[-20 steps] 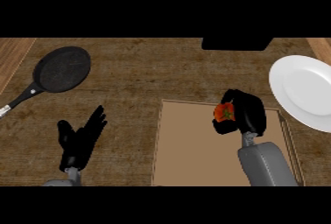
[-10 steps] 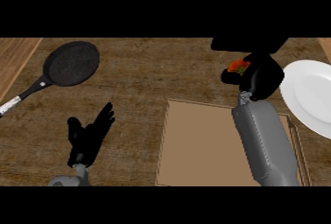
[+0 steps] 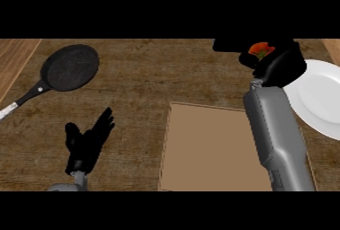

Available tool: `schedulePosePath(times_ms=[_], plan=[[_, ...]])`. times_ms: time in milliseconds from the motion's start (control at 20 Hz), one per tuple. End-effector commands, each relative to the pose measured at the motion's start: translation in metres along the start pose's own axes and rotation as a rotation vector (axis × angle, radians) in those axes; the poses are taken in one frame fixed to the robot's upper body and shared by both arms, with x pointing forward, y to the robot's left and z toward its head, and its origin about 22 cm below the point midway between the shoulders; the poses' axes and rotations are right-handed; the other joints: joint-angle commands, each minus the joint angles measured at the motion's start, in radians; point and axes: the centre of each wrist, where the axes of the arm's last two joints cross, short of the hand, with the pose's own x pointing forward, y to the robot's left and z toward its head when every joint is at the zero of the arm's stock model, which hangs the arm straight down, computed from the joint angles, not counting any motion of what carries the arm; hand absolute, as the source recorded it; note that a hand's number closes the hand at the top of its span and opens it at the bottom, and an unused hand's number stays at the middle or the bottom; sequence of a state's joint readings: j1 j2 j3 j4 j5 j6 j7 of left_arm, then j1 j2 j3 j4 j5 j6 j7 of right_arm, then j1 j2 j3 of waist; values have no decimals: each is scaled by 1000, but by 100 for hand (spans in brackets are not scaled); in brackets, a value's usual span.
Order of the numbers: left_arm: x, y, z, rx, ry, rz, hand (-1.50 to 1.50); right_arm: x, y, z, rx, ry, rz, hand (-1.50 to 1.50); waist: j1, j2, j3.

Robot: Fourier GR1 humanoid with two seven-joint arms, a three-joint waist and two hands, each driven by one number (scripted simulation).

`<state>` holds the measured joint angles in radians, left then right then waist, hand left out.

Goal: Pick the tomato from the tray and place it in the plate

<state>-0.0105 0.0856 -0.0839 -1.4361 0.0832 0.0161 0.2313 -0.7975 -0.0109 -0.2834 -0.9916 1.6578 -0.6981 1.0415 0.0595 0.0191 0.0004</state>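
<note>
While the left hand (image 3: 86,141) rests open near the front, the right hand (image 3: 277,65) curls around the tomato (image 3: 260,49) just left of the plate (image 3: 320,96), beyond the tray (image 3: 209,148).

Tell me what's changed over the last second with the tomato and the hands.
The right hand, shut on the tomato, has carried it up off the tray and away from the robot, to beside the plate, not yet over it. The left hand stays open and resting at lower left; the pan is untouched.
</note>
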Motion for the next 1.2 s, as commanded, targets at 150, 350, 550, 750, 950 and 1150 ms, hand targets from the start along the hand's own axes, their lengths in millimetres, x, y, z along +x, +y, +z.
schedulePosePath(times_ms=[150, 350, 550, 750, 950, 1150], plan=[[-9, 1, 3, 28, 4, 10, 0, -43, 17, -31, -191, 161, -110, 150, -28, -6, 1], [-1, 4, -2, 33, 10, 23, 0, -76, 22, -58, -278, 160, -57, 150, -33, -6, 1], [-11, 14, 5, 25, 7, 20, 0, -123, 15, -105, -354, 199, -18, 150, -31, -4, 2], [-4, 2, 2, 27, 7, -7, 0, -132, 11, -129, -388, 209, -40, 150, -29, -6, 3], [-14, 2, 8, 23, 6, 5, 0, -163, 10, -140, -390, 227, -16, 150, -27, -5, 4], [2, 11, -4, 8, -2, 14, 0, -188, 6, -146, -384, 217, 7, 150, -32, -5, 5]])
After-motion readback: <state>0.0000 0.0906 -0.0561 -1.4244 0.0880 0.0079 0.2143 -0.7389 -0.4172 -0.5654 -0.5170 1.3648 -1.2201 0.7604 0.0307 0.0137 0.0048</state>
